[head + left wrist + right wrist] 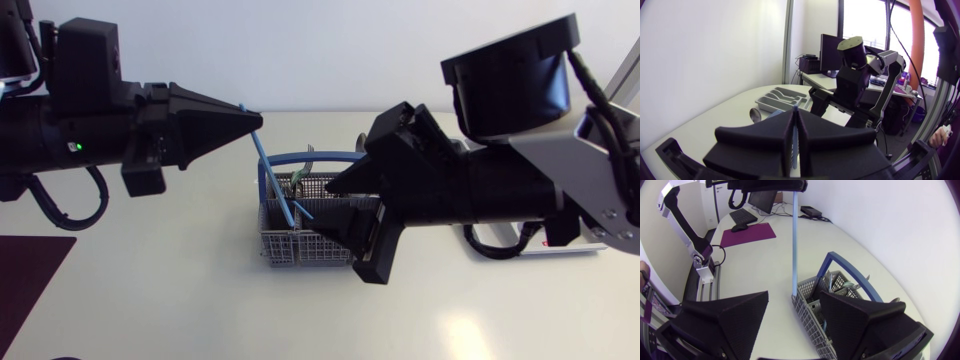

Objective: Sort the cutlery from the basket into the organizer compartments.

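Observation:
The grey mesh basket (285, 245) with a blue handle (300, 157) stands mid-table and holds several pieces of cutlery (837, 282). My left gripper (255, 122) is above its left side, shut on the top of a light-blue utensil (272, 175). The utensil slants down, its lower end at the basket's corner compartment. In the left wrist view the fingers (775, 132) pinch the blue handle (795, 137). My right gripper (325, 208) is open at the basket's right side. In its own view the right gripper (792, 325) shows the basket (815, 317) between its fingers and the utensil (795, 245) upright ahead.
The grey organizer tray (780, 97) lies beyond the basket in the left wrist view, near the right arm (855, 85). A purple mat (25, 280) lies at the table's front left corner. The right arm's bulk covers the table to the right of the basket.

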### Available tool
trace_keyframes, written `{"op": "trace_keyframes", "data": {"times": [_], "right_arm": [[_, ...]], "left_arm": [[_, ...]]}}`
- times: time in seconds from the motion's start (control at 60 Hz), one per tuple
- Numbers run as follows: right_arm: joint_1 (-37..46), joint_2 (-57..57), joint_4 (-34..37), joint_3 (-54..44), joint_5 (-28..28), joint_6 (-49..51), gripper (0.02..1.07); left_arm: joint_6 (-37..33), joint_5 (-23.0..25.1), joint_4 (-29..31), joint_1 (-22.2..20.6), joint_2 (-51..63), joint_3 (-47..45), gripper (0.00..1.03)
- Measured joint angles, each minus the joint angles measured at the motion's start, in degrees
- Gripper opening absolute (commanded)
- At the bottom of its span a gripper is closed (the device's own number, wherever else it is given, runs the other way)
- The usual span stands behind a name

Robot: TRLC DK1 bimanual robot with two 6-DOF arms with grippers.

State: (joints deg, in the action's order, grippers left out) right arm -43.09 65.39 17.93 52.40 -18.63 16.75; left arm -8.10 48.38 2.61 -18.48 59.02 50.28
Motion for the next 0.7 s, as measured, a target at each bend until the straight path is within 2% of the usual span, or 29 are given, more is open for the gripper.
{"op": "trace_keyframes", "data": {"times": [0.183, 0.65, 0.7], "right_arm": [[-1.51, 3.48, -0.13, 2.25, -0.15, 0.0, 0.75], [-3.1, 7.67, -0.15, 6.82, -0.11, 0.02, 0.13], [-3.1, 7.8, -0.13, 6.97, -0.13, 0.02, 0.12]], "left_arm": [[3.78, 4.0, -1.22, 0.81, 0.0, 0.9, 0.04], [6.64, 5.77, -2.71, 0.81, 0.66, 0.9, 0.04], [6.86, 5.79, -2.95, 0.81, 1.05, 0.9, 0.04]]}}
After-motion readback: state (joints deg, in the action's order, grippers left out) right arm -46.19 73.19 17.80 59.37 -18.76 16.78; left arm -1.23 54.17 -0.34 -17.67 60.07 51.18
